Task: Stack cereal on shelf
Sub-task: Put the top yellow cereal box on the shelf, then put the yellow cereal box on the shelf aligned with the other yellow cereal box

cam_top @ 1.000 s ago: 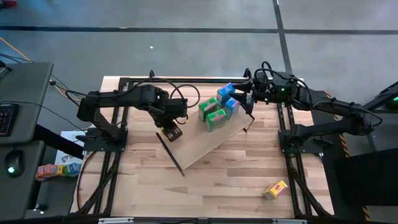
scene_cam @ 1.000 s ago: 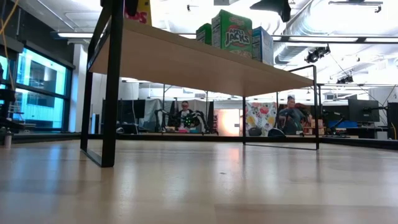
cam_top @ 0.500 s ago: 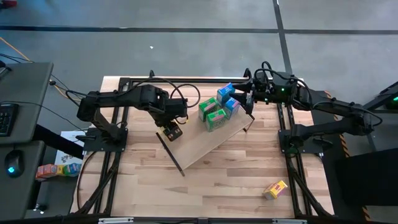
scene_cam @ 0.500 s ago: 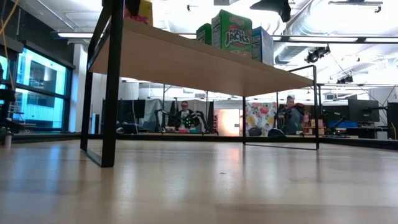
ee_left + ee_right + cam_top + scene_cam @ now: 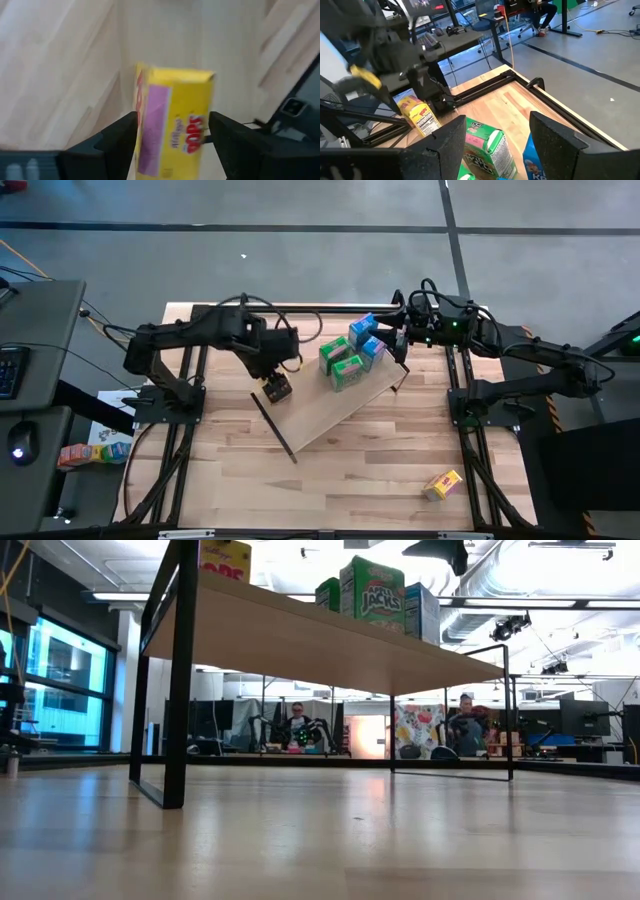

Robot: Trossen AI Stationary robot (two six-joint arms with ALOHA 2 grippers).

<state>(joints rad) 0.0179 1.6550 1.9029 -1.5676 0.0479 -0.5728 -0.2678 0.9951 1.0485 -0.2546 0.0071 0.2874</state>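
The left pincer [image 5: 172, 131] is spreading open and lifting away from the yellow cereal box [image 5: 277, 387], which seems to be standing freely at the shelf [image 5: 330, 415] end, while the open right pincer [image 5: 398, 345] is waiting by the green and blue boxes [image 5: 350, 352], one yellow box [image 5: 442, 484] remaining on the table [image 5: 350, 480].

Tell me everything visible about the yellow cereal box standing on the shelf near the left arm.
The yellow cereal box is small printed cardboard with a pink side panel and red "POPS" lettering. It stands upright on the shelf near its left end, apart from the green and blue boxes. The left gripper has its fingers open on either side of it.
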